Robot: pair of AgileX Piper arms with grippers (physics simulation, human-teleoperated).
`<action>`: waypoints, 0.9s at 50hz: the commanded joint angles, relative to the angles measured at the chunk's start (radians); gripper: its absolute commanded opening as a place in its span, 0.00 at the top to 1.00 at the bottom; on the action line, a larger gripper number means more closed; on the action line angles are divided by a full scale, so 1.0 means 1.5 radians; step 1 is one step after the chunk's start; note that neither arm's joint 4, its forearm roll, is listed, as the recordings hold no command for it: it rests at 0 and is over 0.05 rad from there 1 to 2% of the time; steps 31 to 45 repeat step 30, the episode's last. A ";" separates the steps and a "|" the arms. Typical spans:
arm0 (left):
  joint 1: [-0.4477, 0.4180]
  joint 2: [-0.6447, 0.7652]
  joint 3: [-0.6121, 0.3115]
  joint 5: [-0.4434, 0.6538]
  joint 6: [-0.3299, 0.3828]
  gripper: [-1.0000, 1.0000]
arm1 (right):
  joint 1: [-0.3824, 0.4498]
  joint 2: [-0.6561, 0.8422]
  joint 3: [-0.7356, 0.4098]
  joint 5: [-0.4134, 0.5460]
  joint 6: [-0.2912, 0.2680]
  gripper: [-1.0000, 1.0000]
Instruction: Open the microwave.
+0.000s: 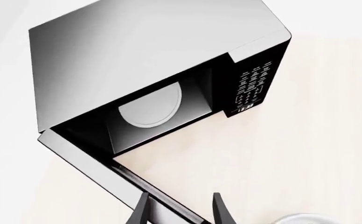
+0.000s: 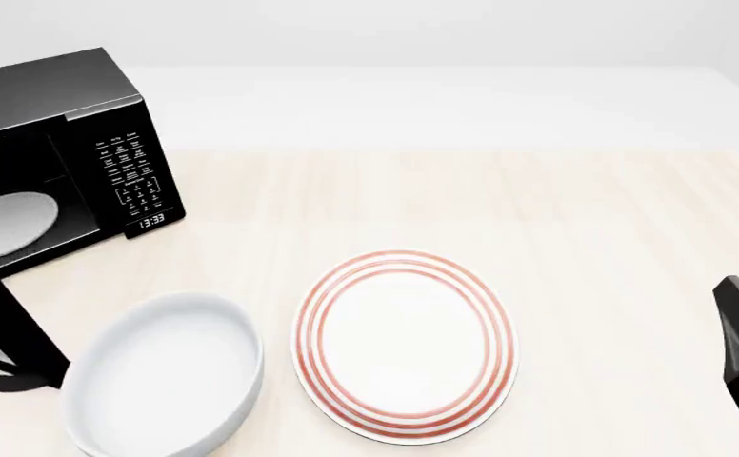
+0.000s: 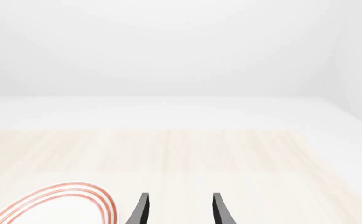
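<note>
The microwave [image 2: 58, 152] is sitting at the far left of the bench [image 2: 573, 219], and its door [image 1: 106, 172] is standing swung well out from the cavity. The white turntable plate [image 1: 149, 105] is showing inside, with the keypad panel [image 2: 132, 176] and clock display exposed beside it. Judgement: the opening is looking essentially done; what is left, if anything, is a little more swing and the arm letting go and backing off.

The left gripper [image 1: 179, 212] is hanging at the free edge of the door, jaws standing apart, one on either side of the door edge and handle (whether the pads are touching it, I cannot tell from the wrist view). In the front view the door is showing as a dark slab at the left edge, just beside the white bowl [image 2: 167, 376].

The right gripper [image 3: 179, 210] is resting idle low at the right side of the bench, jaws apart and holding nothing, pointing across bare wood. The red-ringed plate [image 2: 406, 345] is lying near the middle, well apart from it.
</note>
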State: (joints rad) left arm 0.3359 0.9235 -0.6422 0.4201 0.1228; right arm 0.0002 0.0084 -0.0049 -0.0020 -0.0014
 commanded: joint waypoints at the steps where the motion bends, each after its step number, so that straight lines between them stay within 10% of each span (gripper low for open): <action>1: 0.014 -0.022 0.040 0.028 0.002 0.00 | 0.000 0.000 0.000 0.000 0.000 0.00; 45: 0.004 -0.029 0.039 0.029 -0.008 0.00 | 0.000 0.000 0.000 0.000 0.000 0.00</action>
